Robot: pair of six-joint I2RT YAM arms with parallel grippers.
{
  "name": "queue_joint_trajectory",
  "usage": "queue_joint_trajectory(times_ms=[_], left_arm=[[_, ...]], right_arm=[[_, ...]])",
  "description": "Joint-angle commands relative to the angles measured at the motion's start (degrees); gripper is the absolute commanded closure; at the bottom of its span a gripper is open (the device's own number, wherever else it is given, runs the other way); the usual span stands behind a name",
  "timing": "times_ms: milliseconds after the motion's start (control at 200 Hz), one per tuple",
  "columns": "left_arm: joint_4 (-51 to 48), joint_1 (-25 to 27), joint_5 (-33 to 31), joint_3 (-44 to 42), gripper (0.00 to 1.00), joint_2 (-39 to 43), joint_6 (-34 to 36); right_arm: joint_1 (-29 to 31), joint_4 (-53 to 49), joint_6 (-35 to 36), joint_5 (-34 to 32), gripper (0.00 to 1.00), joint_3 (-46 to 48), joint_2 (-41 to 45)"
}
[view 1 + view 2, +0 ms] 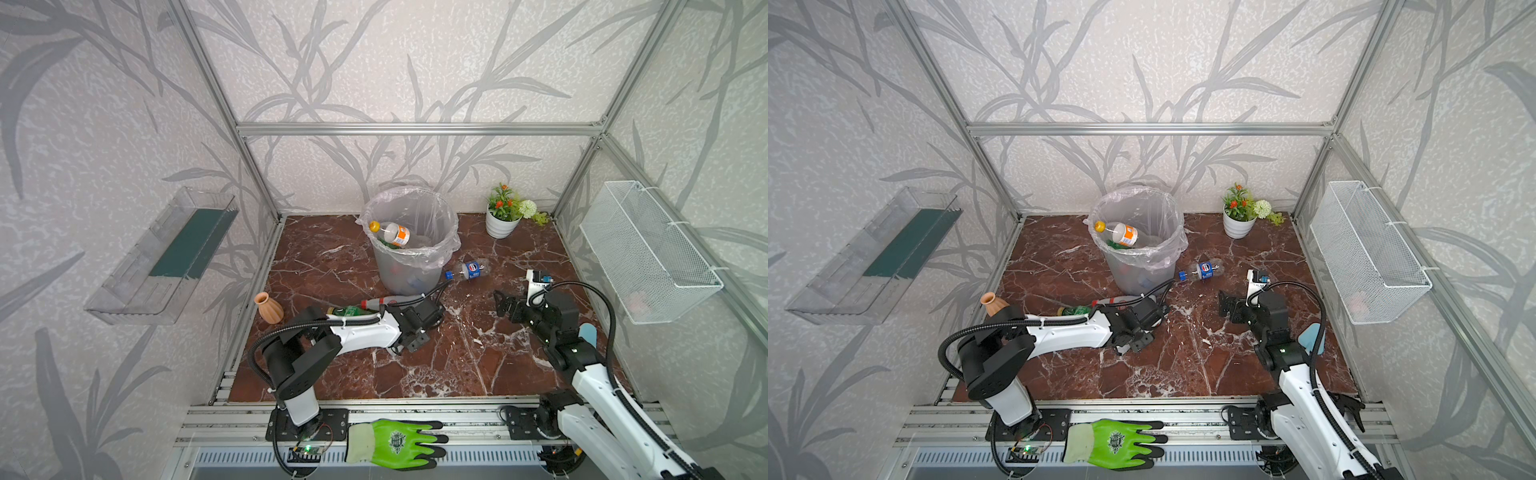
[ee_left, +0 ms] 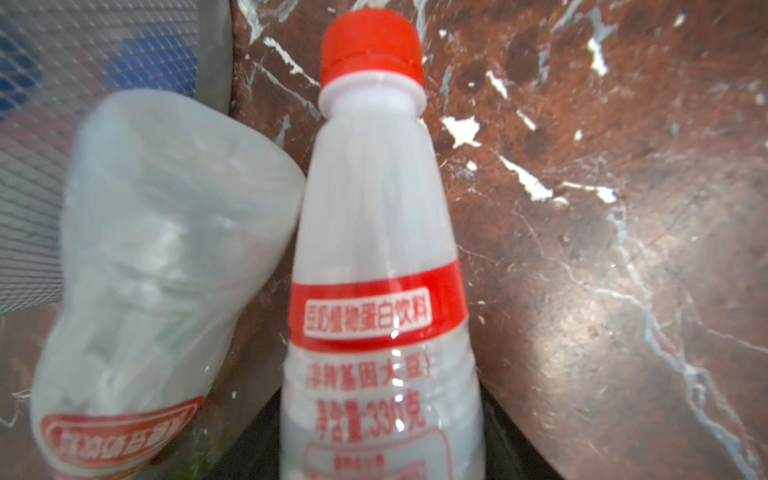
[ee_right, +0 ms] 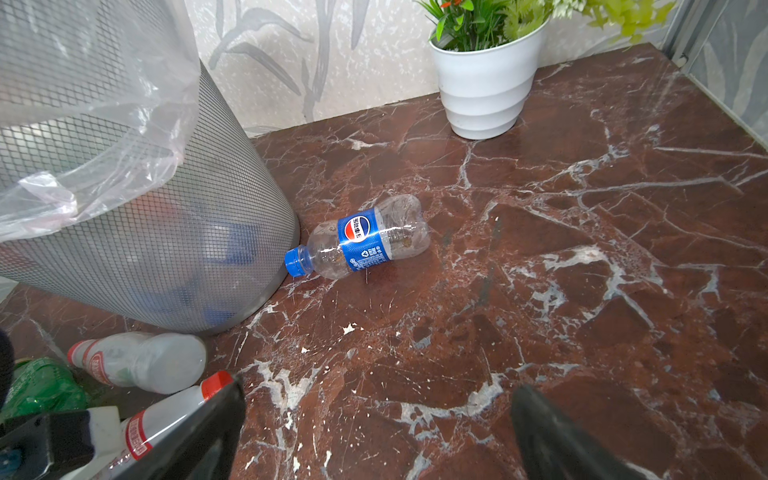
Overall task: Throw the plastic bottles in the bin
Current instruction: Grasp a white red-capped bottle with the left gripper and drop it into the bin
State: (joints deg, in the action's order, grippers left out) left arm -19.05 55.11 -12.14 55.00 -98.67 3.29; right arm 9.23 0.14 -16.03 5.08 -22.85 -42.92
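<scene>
My left fingers pinch the white red-capped bottle, which lies mid-way across the worktop, just before the bin. My right fingers hang spread. I should grip its body firmly, lift clear of the neighbouring bottle, then carry it over the rim.

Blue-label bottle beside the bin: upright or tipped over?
Tipped: the blue-label bottle lies on its side, cap toward the bin.

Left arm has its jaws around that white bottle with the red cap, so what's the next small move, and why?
Probably a short lift straight up. The left gripper looks closed against the sides of the white bottle, which lies on the table right against a second white bottle at the foot of the bin. Rising first should avoid dragging that neighbour.
</scene>
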Motion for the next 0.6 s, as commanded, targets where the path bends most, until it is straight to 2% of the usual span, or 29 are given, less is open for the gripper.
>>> queue_joint_trajectory(times_ms=[0, 165, 355, 485, 595], left_arm=[[0.05, 0.52, 3.73, -0.87, 0.48, 2.83, -0.61], [2.63, 0.6, 8.19, -3.89, 0.61, 10.43, -2.85], [6.98, 0.55, 12.22, -7.63, 0.63, 24.64, -4.82], [10.02, 0.52, 10.72, -9.43, 0.61, 36.98, -4.67], [14.57, 0.43, 3.83, -10.31, 0.61, 48.09, -3.41]], right_arm=[[-0.53, 1.18, -0.47, 1.08, 0.01, 0.7, 0.89], [-0.78, 1.18, -0.67, 1.2, 0.01, 0.97, 1.43], [-1.01, 0.86, -0.84, 1.16, 0.01, 1.06, 2.47], [-1.28, 0.74, -1.0, 1.34, 0.01, 1.14, 2.88], [-1.48, 1.0, -1.36, 1.54, 0.01, 1.14, 3.08]])
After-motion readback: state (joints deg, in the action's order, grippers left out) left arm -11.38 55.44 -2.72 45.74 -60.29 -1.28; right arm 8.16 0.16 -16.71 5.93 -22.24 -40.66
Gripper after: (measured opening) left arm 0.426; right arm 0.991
